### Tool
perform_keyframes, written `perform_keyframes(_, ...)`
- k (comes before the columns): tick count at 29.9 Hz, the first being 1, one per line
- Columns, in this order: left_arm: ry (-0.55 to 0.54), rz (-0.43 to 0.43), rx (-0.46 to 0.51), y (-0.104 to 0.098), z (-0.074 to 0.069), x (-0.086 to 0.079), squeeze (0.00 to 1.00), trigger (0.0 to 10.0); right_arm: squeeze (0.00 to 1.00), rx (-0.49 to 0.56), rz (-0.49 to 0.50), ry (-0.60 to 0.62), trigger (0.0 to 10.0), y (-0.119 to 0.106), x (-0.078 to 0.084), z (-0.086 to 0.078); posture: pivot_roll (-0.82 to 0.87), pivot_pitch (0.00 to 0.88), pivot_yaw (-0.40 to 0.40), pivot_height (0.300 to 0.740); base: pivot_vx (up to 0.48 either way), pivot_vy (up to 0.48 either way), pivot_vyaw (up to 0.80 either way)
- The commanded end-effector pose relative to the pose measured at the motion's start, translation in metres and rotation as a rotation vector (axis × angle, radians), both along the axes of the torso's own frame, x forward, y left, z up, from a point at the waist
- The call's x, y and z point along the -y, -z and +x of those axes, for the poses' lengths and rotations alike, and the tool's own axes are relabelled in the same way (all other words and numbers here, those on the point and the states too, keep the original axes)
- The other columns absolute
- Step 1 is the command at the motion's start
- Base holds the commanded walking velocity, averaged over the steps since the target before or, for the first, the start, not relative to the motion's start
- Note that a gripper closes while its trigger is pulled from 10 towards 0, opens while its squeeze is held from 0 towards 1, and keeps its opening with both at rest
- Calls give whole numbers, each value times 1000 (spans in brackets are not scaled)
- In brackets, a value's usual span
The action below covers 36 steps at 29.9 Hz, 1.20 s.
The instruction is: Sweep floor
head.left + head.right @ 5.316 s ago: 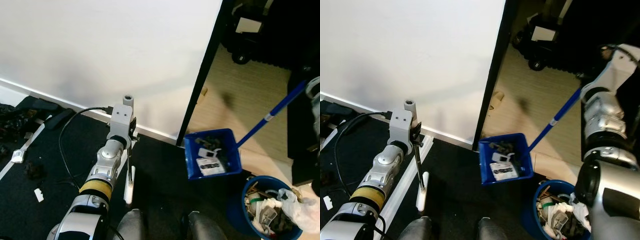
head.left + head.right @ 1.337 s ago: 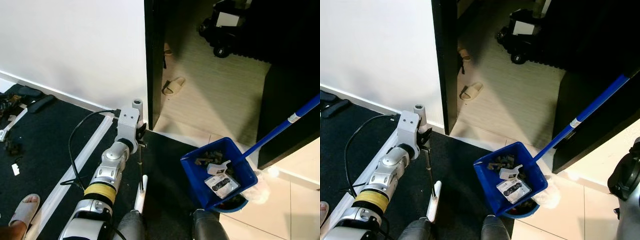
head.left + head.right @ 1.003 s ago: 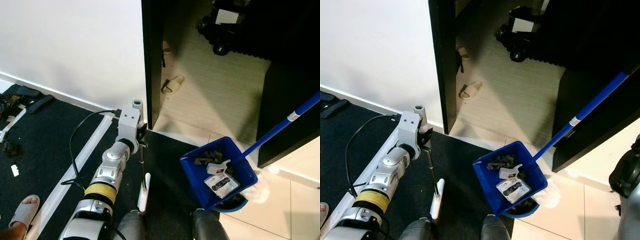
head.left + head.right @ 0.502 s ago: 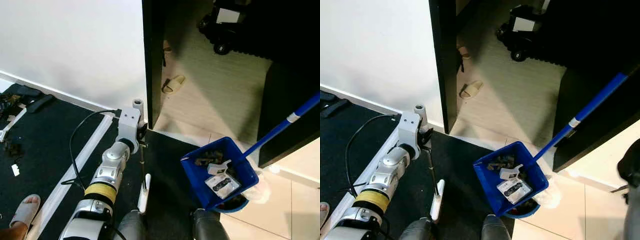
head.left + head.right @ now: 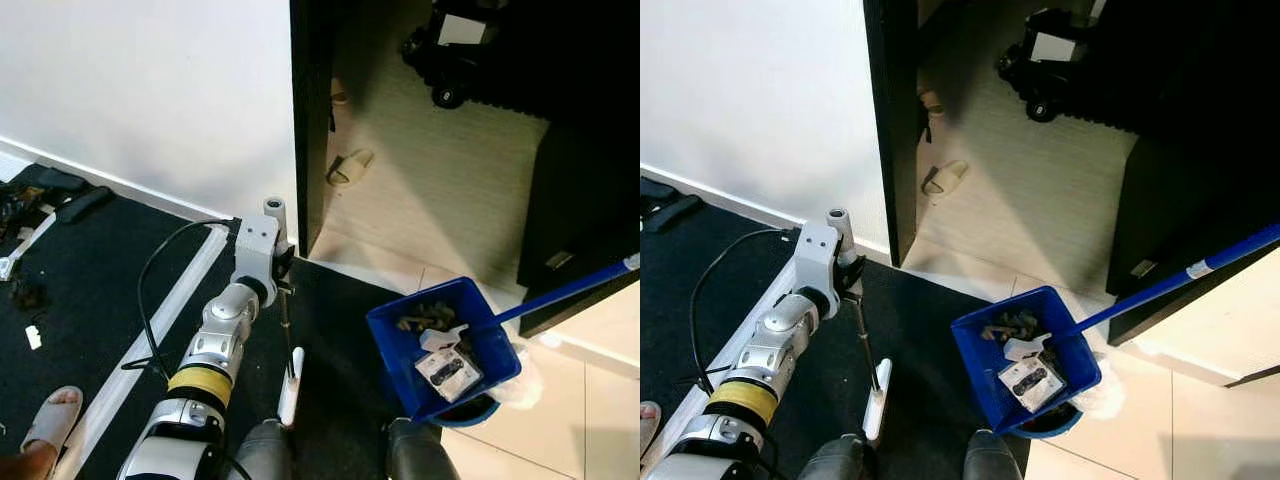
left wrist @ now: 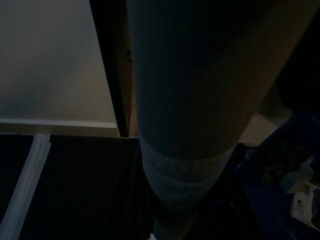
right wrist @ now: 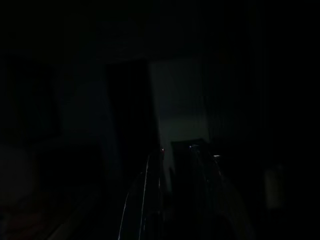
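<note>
The full dustpan (image 5: 443,345) is held over the bin (image 5: 470,412) at five o'clock; it should be tipped steadily. The left gripper (image 5: 283,290) is pinched on the brush (image 5: 288,372); the right gripper's state cannot be told.

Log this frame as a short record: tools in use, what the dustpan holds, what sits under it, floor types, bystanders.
tools: blue long-handled dustpan raised at the robot's right; thin black broom stick with white end hanging at the left gripper
dustpan contents: dark debris, white scraps, a printed card
under dustpan: blue round bin with a clear plastic liner, mostly hidden
floor: black mat under the robot, pale tiles to its right, beige floor past the black door frame
other items: beige slipper beyond the doorway
bystander: a person's sandalled foot
</note>
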<state>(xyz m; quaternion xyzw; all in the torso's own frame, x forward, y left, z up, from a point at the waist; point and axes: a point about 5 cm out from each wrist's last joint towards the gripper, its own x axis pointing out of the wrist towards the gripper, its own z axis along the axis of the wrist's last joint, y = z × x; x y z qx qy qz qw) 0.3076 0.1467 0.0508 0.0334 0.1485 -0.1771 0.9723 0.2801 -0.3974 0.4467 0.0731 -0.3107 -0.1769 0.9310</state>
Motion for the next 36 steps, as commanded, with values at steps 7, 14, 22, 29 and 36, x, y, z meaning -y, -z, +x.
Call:
perform_keyframes(7, 22, 5, 22, -6, 2, 3, 0, 10000, 0, 8, 2, 21, 10000, 2, 7, -5, 2, 32, -37, 740, 0, 0, 0)
perform_keyframes(14, 14, 5, 26, -5, 0, -2, 0, 10000, 298, -4, -139, 53, 10000, 6, 17, -18, 9, 37, -41, 740, 0, 0, 0)
perform_keyframes(22, 29, -9, 25, -4, -4, 0, 0, 10000, 1000, -277, -214, -78, 10000, 76, 46, -35, -4, 43, -30, 740, 0, 0, 0)
perform_keyframes(29, 52, -23, 33, -6, -3, 6, 0, 10000, 1000, -243, -160, -62, 10000, 115, 63, -55, -12, 52, -16, 740, 0, 0, 0)
perform_keyframes(36, 55, -24, 33, -6, -4, 5, 0, 10000, 1000, -208, -189, -73, 10000, 127, 53, -57, -8, 60, -16, 740, 0, 0, 0)
